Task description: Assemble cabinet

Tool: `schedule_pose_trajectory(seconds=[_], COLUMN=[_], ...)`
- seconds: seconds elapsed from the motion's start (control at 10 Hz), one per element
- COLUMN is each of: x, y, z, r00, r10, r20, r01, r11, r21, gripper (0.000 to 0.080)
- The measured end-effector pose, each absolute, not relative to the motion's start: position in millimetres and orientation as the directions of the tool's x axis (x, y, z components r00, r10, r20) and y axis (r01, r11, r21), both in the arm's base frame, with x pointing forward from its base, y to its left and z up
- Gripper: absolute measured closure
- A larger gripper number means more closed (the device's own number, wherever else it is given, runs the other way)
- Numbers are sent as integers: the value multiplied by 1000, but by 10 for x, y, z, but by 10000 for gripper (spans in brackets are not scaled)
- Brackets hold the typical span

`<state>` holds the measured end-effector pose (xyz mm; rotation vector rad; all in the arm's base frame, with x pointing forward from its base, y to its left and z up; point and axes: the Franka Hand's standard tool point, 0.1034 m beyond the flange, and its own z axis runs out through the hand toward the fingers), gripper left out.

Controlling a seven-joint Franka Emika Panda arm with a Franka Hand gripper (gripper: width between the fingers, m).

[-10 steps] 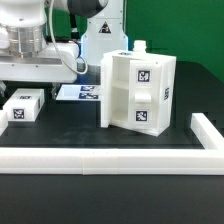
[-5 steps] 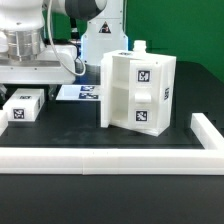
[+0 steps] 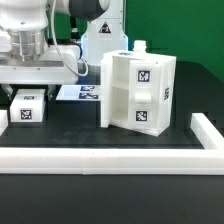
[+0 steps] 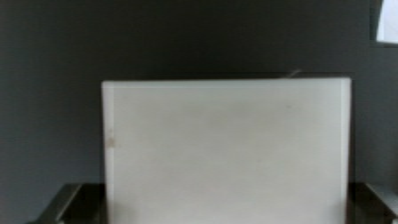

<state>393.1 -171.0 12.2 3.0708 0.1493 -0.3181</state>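
cabinet (image 3: 138, 92): upright, mid-table | tagged block (image 3: 28, 108): exterior view's left | rail (image 3: 100, 161): front edge

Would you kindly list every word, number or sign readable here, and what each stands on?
No words, brands or numbers are readable in either view.
The cabinet carries only square black-and-white tag markers, no letters.
The small white block and the marker board bear like tags, too small to make out.
The wrist view shows a blank white face.
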Motion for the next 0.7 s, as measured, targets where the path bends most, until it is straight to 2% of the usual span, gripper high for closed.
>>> schedule_pose_trajectory(seconds=[0.2, 0.7], x=[3910, 3840], y=[-1684, -1414], z=[148, 541], r00=[972, 973], r10=[92, 55], r20=[-215, -224], r01=[101, 49], r11=[-994, -998], r21=[30, -32], gripper=[238, 236])
